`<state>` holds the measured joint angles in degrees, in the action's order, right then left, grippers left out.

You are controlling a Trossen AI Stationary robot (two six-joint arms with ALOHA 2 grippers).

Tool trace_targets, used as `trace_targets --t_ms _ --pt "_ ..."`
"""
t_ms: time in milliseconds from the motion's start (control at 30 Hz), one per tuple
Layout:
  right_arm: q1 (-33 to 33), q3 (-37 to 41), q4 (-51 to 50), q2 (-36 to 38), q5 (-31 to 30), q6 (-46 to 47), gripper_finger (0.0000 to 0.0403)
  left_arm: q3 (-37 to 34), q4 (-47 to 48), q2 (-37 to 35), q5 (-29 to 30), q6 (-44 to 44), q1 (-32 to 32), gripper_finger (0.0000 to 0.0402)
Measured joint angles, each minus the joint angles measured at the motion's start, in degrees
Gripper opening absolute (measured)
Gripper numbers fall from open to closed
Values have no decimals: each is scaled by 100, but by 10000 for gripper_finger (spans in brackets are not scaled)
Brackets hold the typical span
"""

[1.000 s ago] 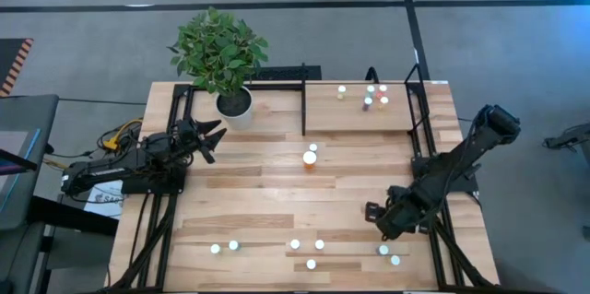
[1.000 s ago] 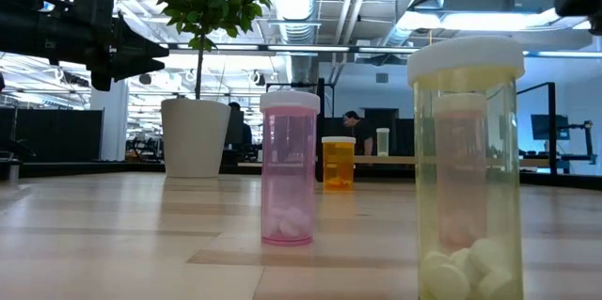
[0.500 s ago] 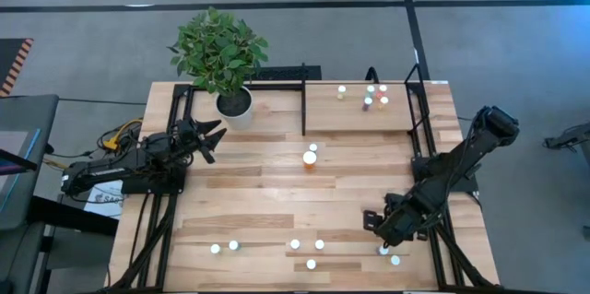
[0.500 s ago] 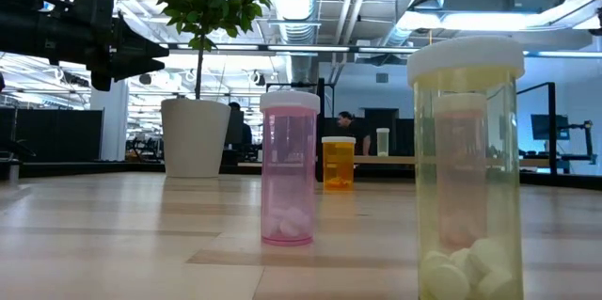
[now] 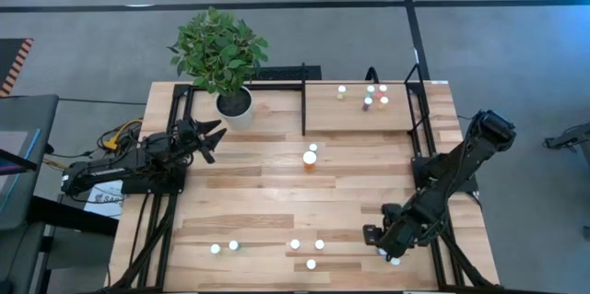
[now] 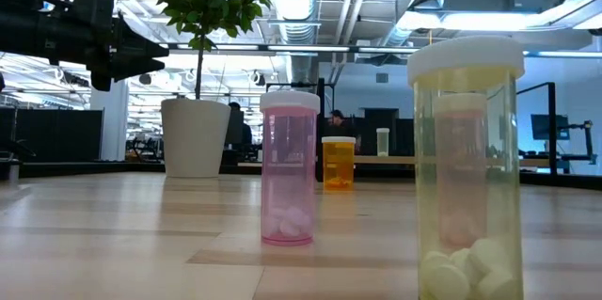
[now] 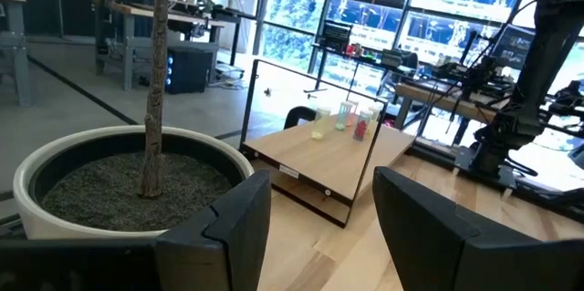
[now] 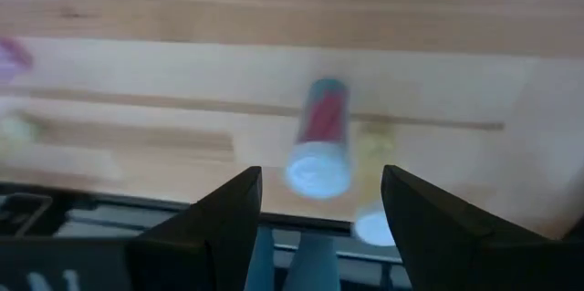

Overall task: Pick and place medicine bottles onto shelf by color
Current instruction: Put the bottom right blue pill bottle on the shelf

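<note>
Bottles counted in the overhead view: five small white-capped medicine bottles point(image 5: 374, 97) stand grouped on the light-wood shelf board with black metal bars point(image 5: 355, 117) at the far right of the plank tabletop point(image 5: 258, 193). One larger orange bottle with a white cap point(image 5: 310, 158) stands mid-tabletop, with one small bottle touching or just beside it. Seven more white caps point(image 5: 295, 244) line the near edge: two toward the left, three near the centre, two toward the right.

Right tool point(image 5: 384, 243) is low over the near right corner, fingers spread apart and holding nothing. Right wrist view: a pink-bodied bottle with a round white cap point(image 8: 319, 143) stands on the wood between the two dark fingers point(image 8: 216, 214), untouched; a second, yellowish bottle point(image 8: 374, 218) stands just beside it, blurred.

Left tool point(image 5: 209, 139) hangs over the far left of the tabletop, near the white plant pot holding a green leafy plant point(image 5: 234, 102). Its fingers are parted and empty. Left wrist view shows the pot's soil and stem close ahead, and the shelf with its bottles well beyond.

Low view: one pink bottle point(image 6: 290, 167) and one yellowish bottle point(image 6: 466, 168) stand close to the camera, each with white tablets inside; the orange bottle stands behind them.
</note>
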<state>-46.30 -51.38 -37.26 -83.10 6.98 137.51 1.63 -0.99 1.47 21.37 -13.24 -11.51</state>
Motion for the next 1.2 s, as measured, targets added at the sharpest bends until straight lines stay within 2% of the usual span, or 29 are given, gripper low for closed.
trace_targets --t_ms 667,967,1200 --pt "-48 -2 160 -69 -109 -1040 248 1 0 0 17 0 1 181" --pt "-46 0 481 -430 -146 -1095 248 0 0 0 22 -2 1 181" --pt "-51 0 499 -438 -140 -1348 248 2 0 0 24 -2 0 181"
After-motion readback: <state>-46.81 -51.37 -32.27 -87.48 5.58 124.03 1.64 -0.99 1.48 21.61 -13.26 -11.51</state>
